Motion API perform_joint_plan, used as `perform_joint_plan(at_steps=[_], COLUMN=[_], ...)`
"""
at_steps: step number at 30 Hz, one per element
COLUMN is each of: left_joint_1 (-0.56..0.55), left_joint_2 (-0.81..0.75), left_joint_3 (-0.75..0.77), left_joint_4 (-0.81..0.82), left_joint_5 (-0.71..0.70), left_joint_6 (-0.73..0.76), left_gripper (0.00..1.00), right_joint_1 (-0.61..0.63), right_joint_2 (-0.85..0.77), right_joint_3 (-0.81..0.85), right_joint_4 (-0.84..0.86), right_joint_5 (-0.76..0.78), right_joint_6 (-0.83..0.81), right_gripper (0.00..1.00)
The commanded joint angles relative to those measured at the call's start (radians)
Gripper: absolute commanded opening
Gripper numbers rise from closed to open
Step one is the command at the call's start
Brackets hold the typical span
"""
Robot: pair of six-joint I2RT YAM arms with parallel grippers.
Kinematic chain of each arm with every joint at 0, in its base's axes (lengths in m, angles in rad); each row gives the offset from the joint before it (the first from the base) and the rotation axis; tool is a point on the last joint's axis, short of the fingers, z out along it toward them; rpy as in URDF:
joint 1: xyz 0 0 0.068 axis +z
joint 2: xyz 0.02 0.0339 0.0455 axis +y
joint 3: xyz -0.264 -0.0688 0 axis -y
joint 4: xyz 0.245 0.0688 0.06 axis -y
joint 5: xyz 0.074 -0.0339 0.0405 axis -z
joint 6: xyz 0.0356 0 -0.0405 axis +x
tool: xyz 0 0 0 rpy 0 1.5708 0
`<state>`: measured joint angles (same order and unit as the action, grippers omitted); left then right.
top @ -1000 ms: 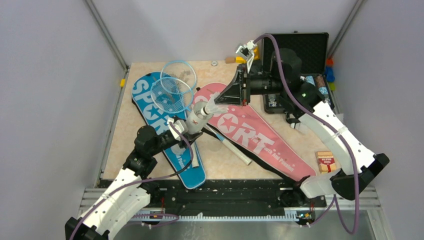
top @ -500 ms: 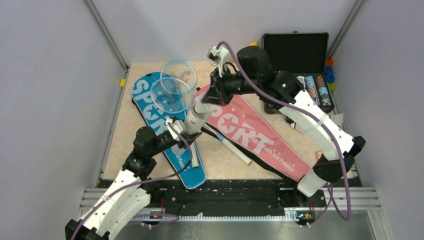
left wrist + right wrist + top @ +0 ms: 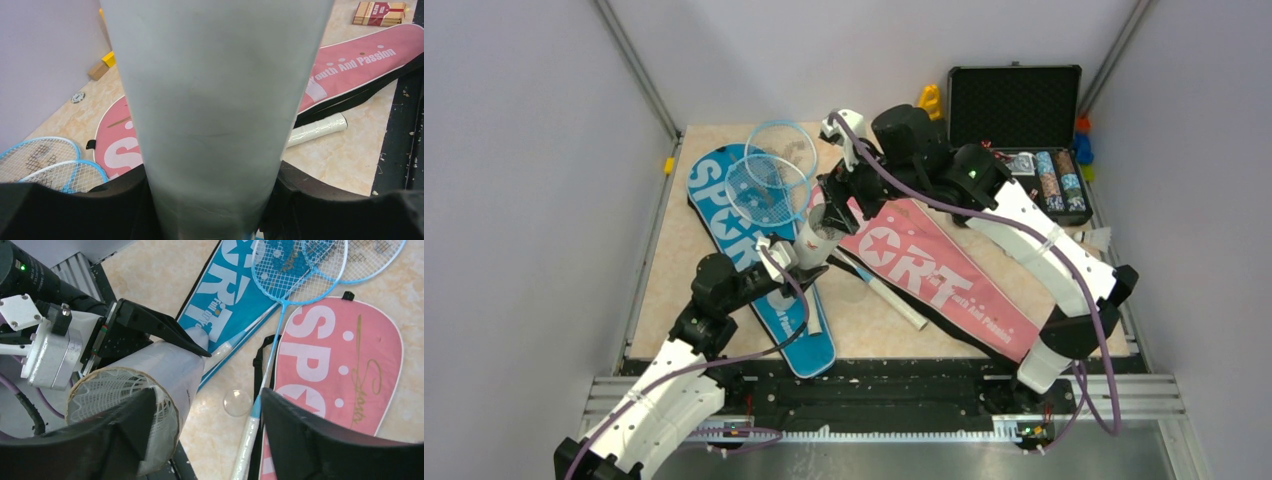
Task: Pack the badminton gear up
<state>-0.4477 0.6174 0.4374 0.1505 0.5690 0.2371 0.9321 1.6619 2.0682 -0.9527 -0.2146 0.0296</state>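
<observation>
White cylindrical tube [image 3: 817,232] is up off the tabletop [image 3: 669,260]. It is clamped low on its body between the two fingers of the left tool [image 3: 786,255] and tilts up toward the right arm. Its open mouth shows the white netted skirt of a shuttlecock [image 3: 115,395] sitting inside. The right tool [image 3: 207,392] hovers at that mouth with its jaws spread wide and gripping nothing; one finger is just beside the rim.

Below lie a blue racket-shaped "SPORT" cover [image 3: 711,195] and a pink racket-shaped "SPORT" cover [image 3: 924,275], side by side. Two light-blue-framed rackets [image 3: 769,185] rest with their heads overlapping at the blue cover's far end. One white handle [image 3: 894,300] lies just beside the pink cover's edge. An open black case [image 3: 1014,105] stands at the far right corner.
</observation>
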Motion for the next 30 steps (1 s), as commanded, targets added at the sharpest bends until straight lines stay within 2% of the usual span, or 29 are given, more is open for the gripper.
perform_joint_plan(at_steps=[1,2,4,11,16,20,25,27,30], left_joint_1=[-0.003,-0.003,-0.003,-0.004,-0.003,-0.003,-0.003,-0.003,-0.003], left_joint_2=[-0.005,-0.005,-0.006,-0.006,-0.007,-0.009,-0.015,-0.016,-0.019], left_joint_3=[0.001,0.001,0.002,0.001,0.005,0.016,0.009,0.01,0.011], left_joint_4=[0.054,0.054,0.05,0.04,0.042,0.035,0.052,0.048,0.046], left_joint_5=[0.018,0.02,0.03,0.056,0.032,-0.015,-0.069,-0.085,-0.105], left_joint_6=[-0.004,-0.004,0.0,0.013,0.004,-0.019,-0.028,-0.029,-0.033], left_gripper=[0.28,0.29,0.29,0.28,0.29,0.29,0.29,0.29,0.29], right_joint_1=[0.009,0.009,0.009,0.027,0.028,0.026,-0.003,-0.069,-0.275], right_joint_2=[-0.038,-0.034,-0.016,0.113,0.167,0.059,-0.153,-0.257,-0.375], right_joint_3=[-0.032,-0.038,-0.04,0.031,0.182,0.169,-0.002,-0.098,-0.27], right_joint_4=[-0.004,-0.01,-0.027,-0.09,-0.138,-0.056,0.105,0.183,0.268], right_joint_5=[0.009,0.007,0.009,0.034,0.103,0.116,0.2,0.233,0.101], right_joint_6=[-0.086,-0.095,-0.11,-0.146,-0.122,-0.098,-0.006,0.068,0.194], right_gripper=[0.87,0.92,0.96,0.98,0.98,0.99,0.99,0.99,0.99])
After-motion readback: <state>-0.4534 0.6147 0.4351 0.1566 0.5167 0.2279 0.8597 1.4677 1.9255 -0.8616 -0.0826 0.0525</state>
